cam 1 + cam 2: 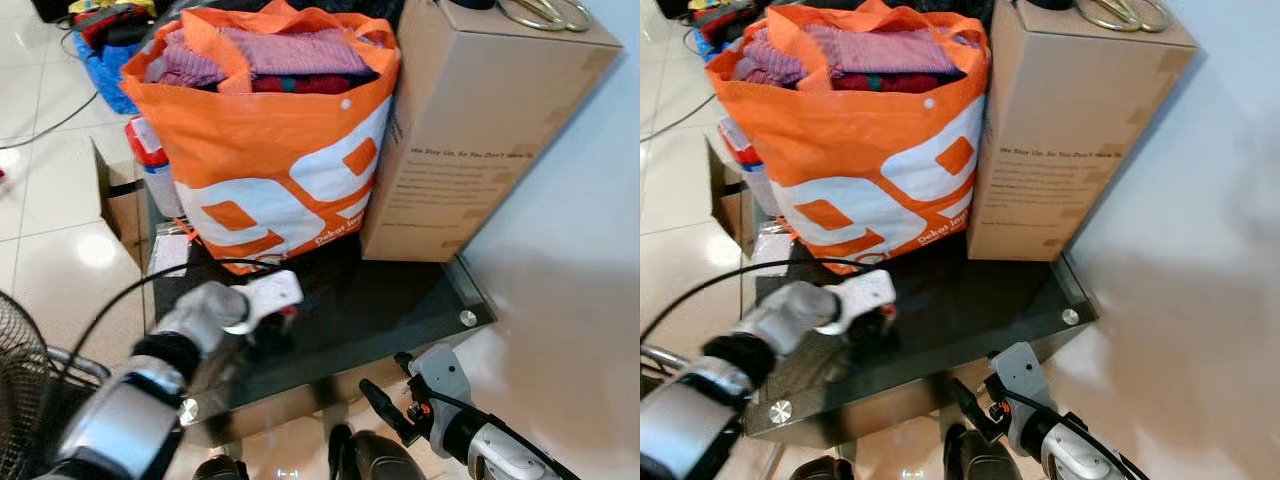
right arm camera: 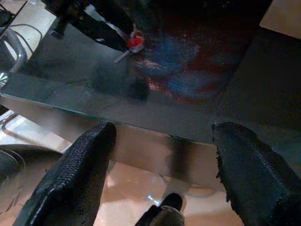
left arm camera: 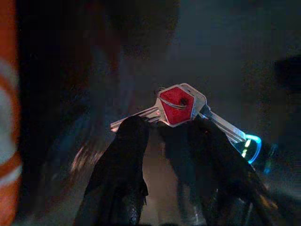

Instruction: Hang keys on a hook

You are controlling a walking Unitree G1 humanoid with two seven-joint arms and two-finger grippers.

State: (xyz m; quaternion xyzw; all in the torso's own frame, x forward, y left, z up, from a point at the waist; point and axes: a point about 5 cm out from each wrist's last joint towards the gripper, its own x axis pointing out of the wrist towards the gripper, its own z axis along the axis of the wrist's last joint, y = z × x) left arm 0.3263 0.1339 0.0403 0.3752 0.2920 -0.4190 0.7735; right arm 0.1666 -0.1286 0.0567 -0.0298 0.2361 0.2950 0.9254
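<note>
**Keys grasped and lifted; hook not yet found**

At the left edge of the black glass bench [image 1: 420, 310], the left pincer [image 3: 162, 129] was stretched out over the dark surface, in front of the orange bag [image 1: 280, 150] stuffed with folded cloth. In the left wrist view the keys [image 3: 181, 106], one with a red head on a small ring, were held at the two black fingertips [image 3: 134, 129], which stood apart on either side of them. The tips seemed to touch the key blades, and the pincer held the keys; the keys appeared to be above the glass. The right wrist view showed the same red spot under the left arm's fingers, which fits that reading.

To the right of the bag, toward the back right corner of the bench, stood a tall cardboard box [image 1: 480, 130] against the pale wall [image 1: 590, 250].

Off the front right corner, the right pincer [image 2: 160, 141] hung below the bench's front edge with its fingers spread wide, gripping nothing.

As a judgement, the task was still at an early stage: the keys were already grasped. Finding a hook and hanging them remained.
</note>
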